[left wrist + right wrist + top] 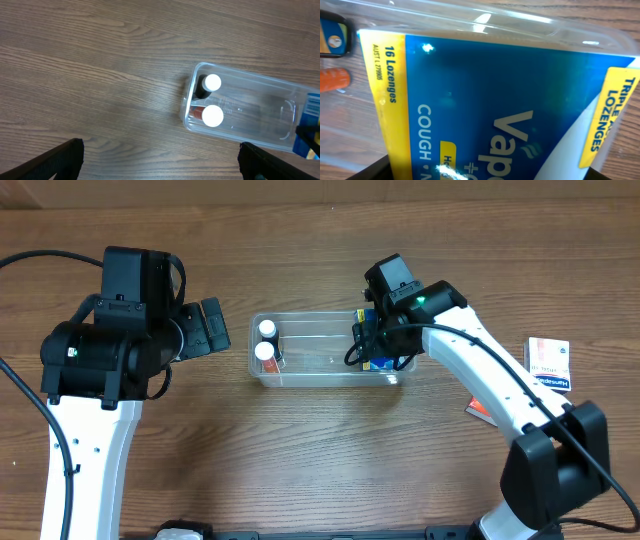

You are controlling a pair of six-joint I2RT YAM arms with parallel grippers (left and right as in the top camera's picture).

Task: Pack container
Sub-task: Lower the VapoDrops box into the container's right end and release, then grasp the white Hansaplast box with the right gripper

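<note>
The clear plastic container (320,350) lies in the middle of the table. Two white-capped bottles (266,340) stand in its left end; they also show in the left wrist view (212,99) inside the container (260,117). My right gripper (372,340) is part open around a blue and yellow lozenge box (380,363) at the container's right end. The box (485,100) fills the right wrist view, with the container's rim (485,19) behind it. My left gripper (214,328) is open and empty, just left of the container, above bare wood (160,148).
A white and blue box (548,363) lies flat at the far right. A small red-edged item (479,411) lies partly under the right arm. The table is brown wood.
</note>
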